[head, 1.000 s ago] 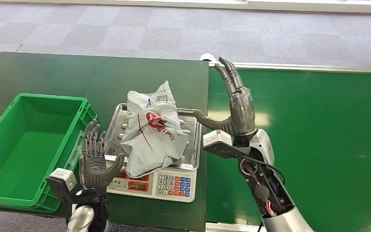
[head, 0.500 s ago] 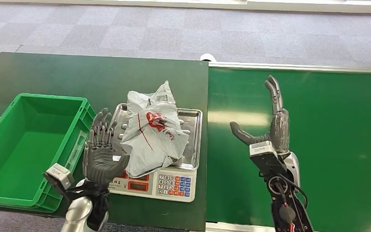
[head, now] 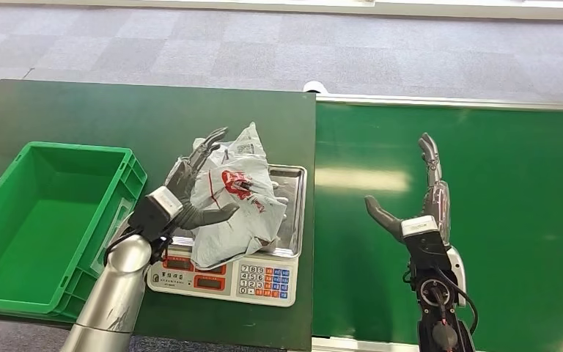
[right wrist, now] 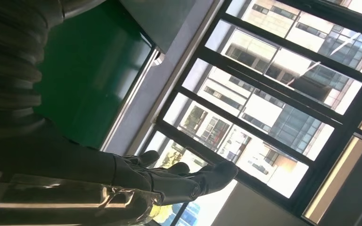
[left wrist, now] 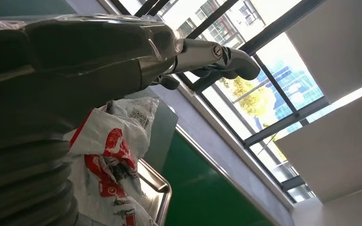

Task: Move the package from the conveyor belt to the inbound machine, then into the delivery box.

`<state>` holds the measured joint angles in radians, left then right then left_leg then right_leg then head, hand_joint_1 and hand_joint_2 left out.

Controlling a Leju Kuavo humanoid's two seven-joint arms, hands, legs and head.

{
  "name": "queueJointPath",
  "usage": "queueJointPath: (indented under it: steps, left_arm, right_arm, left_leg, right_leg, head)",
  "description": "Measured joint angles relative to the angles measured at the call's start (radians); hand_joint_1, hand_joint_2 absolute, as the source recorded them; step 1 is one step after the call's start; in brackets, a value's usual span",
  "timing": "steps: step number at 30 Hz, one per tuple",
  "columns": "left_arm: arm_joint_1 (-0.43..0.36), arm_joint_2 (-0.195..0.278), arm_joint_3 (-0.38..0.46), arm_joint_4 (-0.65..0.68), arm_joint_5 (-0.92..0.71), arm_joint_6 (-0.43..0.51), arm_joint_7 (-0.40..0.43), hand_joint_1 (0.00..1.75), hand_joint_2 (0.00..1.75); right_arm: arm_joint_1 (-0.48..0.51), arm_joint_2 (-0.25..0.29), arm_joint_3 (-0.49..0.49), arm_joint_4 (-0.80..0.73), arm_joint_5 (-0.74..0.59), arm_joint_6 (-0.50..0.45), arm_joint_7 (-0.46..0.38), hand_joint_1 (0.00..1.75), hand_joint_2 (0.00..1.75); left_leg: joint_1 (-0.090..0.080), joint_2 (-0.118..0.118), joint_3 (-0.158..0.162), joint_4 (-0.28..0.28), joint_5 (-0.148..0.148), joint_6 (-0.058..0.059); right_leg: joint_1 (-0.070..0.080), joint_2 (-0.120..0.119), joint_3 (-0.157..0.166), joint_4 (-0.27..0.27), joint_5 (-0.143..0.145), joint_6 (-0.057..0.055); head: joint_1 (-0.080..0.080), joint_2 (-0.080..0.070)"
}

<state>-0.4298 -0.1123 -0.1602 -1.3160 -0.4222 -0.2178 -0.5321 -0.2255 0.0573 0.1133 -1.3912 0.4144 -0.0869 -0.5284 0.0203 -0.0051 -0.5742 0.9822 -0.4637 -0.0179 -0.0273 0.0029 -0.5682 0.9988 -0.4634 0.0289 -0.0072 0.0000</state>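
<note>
The package point(head: 236, 202) is showing a red printed logo and a small dark code patch near its top, both too blurred to read. The scale point(head: 227, 276) is carrying a keypad of coloured keys and 2 red display windows; some keypad digits are coming through clearly.

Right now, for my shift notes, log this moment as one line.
package: on scale pan | left hand: open above package | right hand: open above conveyor belt | green crate: beside scale
</note>
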Motion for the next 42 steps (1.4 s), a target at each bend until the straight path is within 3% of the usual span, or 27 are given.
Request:
queueJointPath:
  steps: [7,16,32,42]
  left_arm:
    - [-0.102,0.024,-0.029,0.11,-0.092,-0.02,0.02,0.0,1.75]
    - [-0.293,0.048,-0.149,0.384,-0.269,-0.028,0.063,0.0,1.75]
    - [-0.343,0.052,-0.191,0.484,-0.291,-0.021,0.071,0.0,1.75]
    - [-0.469,0.098,-0.242,0.598,-0.424,-0.082,0.248,0.0,1.75]
  right_arm:
    - [0.023,0.004,-0.042,0.01,-0.018,0.023,0.005,0.0,1.75]
    - [0.074,0.019,-0.102,0.015,0.007,0.053,0.007,0.0,1.75]
    - [0.081,0.026,-0.121,0.015,0.013,0.053,0.008,0.0,1.75]
    - [0.096,0.026,-0.136,0.016,0.035,0.055,0.018,0.0,1.75]
  left_leg:
    - [0.0,0.0,0.0,0.0,0.0,0.0]
    - [0.0,0.0,0.0,0.0,0.0,0.0]
    - [0.0,0.0,-0.001,0.0,0.0,0.0]
    - [0.0,0.001,-0.001,0.0,0.0,0.0]
  right_leg:
    - [0.0,0.0,-0.001,0.0,0.0,0.0]
    - [0.0,0.0,-0.001,0.0,0.0,0.0]
    - [0.0,0.0,-0.001,0.0,0.0,0.0]
    - [0.0,0.0,-0.001,0.0,0.0,0.0]
  head:
    - [0.0,0.0]
    - [0.0,0.0]
    - [0.0,0.0]
    - [0.0,0.0]
